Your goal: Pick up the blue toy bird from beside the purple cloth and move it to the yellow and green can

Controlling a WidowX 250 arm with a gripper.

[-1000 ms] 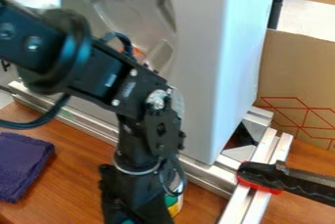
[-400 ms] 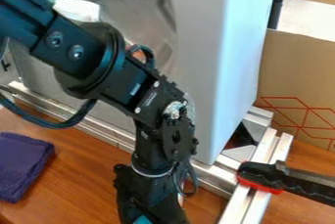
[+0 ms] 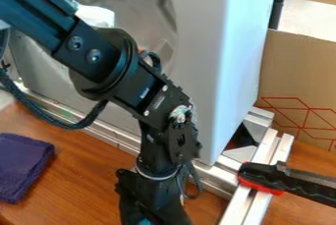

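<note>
The black end effector (image 3: 154,208) hangs at the bottom edge over the brown wooden table (image 3: 85,184); whether it is open or closed cannot be told. Beside it a sliver of a teal object (image 3: 144,222) shows, its long axis unclear. Well left lies a folded purple cloth (image 3: 21,167), slanting toward the upper right.

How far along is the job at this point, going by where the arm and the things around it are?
Done: nothing can be confirmed as finished; the dark purple cloth lies on the wooden table, apart from the arm.
In hand: the arm hangs down over the table, but whether it holds anything, I cannot tell.
Left: how much remains cannot be settled from this layout.
</note>
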